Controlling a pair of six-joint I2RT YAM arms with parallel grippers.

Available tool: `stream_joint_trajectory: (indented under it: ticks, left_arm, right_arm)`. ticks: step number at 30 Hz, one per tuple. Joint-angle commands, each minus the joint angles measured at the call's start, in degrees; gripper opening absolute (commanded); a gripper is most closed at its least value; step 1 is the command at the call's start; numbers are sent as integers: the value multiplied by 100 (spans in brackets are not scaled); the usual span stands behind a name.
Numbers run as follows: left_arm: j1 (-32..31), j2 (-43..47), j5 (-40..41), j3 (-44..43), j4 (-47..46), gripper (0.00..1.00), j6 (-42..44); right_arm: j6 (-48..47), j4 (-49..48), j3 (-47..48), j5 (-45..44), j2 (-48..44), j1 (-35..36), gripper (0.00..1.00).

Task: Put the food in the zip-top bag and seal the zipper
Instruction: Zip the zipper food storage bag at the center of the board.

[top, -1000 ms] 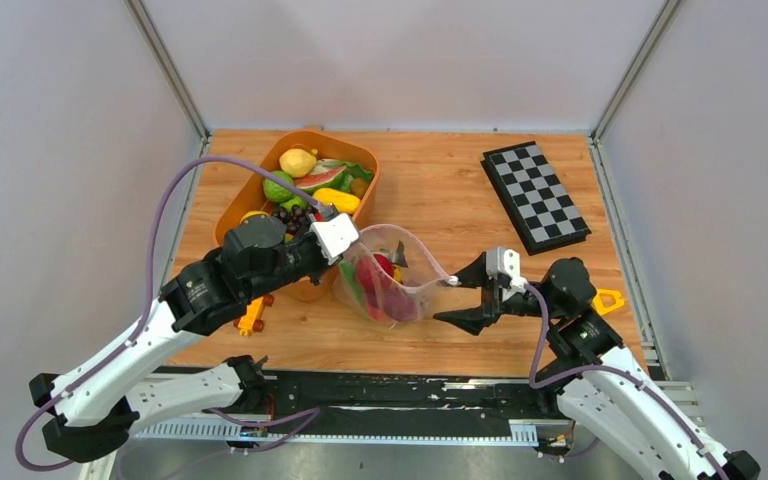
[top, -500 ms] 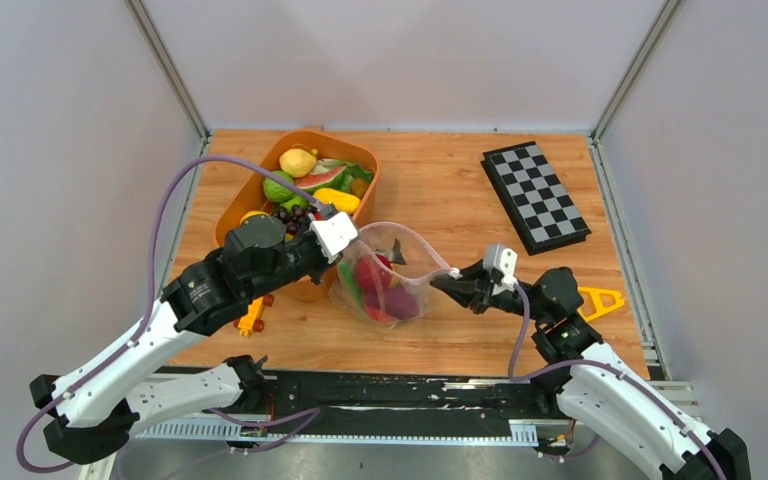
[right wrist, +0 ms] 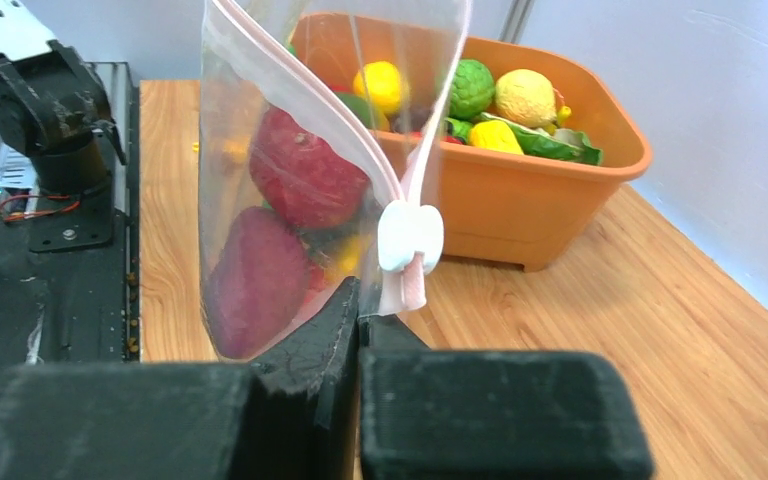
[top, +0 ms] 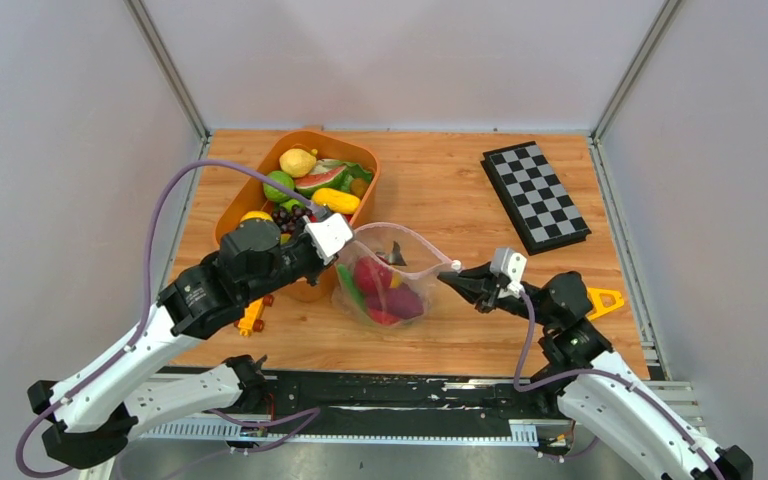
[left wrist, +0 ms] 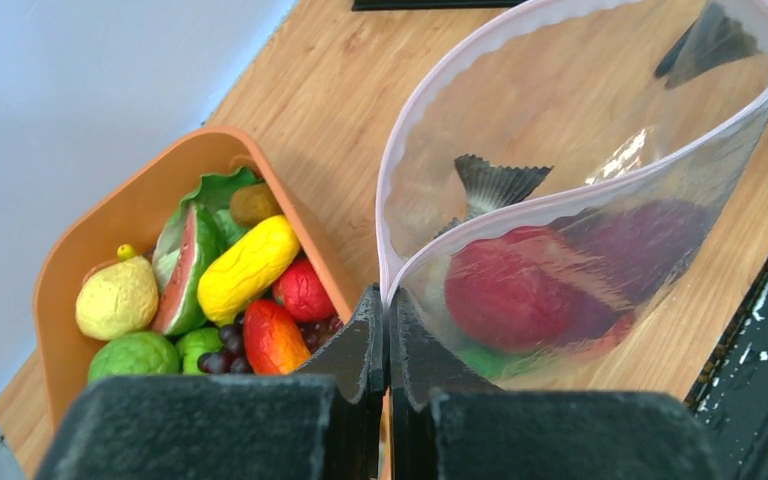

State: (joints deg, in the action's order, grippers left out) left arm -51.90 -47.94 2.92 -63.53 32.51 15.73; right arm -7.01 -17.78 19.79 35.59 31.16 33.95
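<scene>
The clear zip-top bag (top: 392, 290) hangs above the table with its mouth spread open, held between both arms. Red and purple food (top: 385, 290) sits inside, with a green piece under it. My left gripper (left wrist: 387, 300) is shut on the left end of the zipper (left wrist: 400, 170). My right gripper (right wrist: 358, 300) is shut on the bag's right corner, just below the white slider (right wrist: 410, 238). In the right wrist view the red piece (right wrist: 305, 170) rests above the purple piece (right wrist: 255, 285). More food (left wrist: 245, 270) fills the orange tub (left wrist: 110, 230).
The orange tub (top: 245, 200) stands at the back left, partly beneath the left arm. A checkered board (top: 535, 195) lies at the back right. A yellow toy car (top: 252, 315) sits under the left arm and a yellow triangular piece (top: 605, 298) beside the right arm.
My right gripper has moved to the bag's right corner and shut on it. The left gripper has kept its hold, and the bag's mouth has stretched a little wider.
</scene>
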Motion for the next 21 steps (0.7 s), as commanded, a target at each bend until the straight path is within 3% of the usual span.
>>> stream_joint_trajectory:
  ticks: [1, 6, 16, 21]
  left_arm:
    - [126, 233, 334, -42, 31, 0, 46]
    - [232, 270, 637, 87, 260, 0, 89]
    - [233, 94, -49, 246, -226, 0, -59]
    - [233, 111, -40, 360, -386, 0, -105]
  right_arm:
    - [-727, 1279, 639, -673, -313, -6, 0]
    - [-742, 1752, 1105, -1211, -493, -97, 0]
    - [-1077, 2430, 1541, 347, 261, -105, 0]
    - [-823, 2210, 1532, 414, 612, -105, 7]
